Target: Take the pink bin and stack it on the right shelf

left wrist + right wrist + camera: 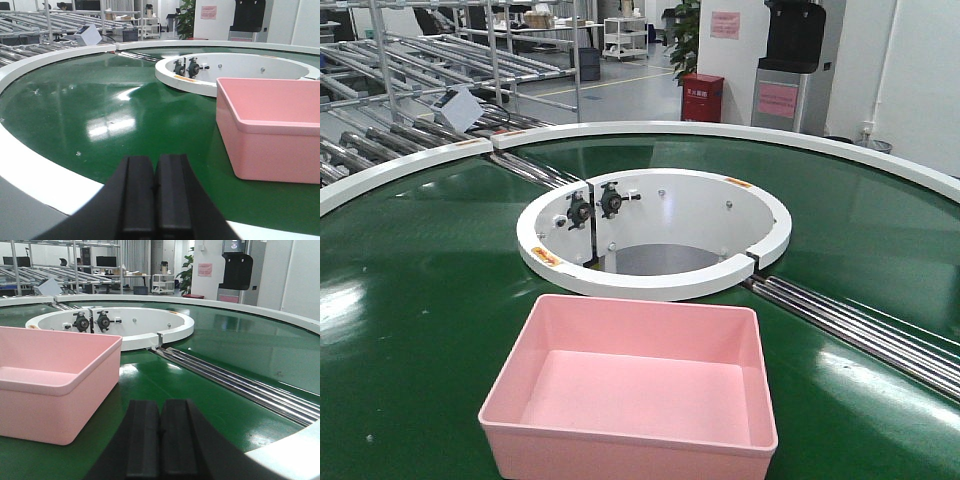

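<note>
The pink bin (630, 385) sits empty and upright on the green conveyor belt (410, 290), near the front edge. It also shows in the left wrist view (272, 127) and in the right wrist view (52, 380). My left gripper (155, 172) is shut and empty, low at the belt's outer rim, left of the bin and apart from it. My right gripper (161, 415) is shut and empty, right of the bin and apart from it. Neither gripper shows in the front view. The right shelf is out of view.
A white ring (655, 240) with a central opening lies behind the bin. Metal rollers (860, 325) cross the belt at right. Roller-conveyor racks (410, 90) stand at back left. A red box (702, 97) and a black-and-grey machine (788, 60) stand behind.
</note>
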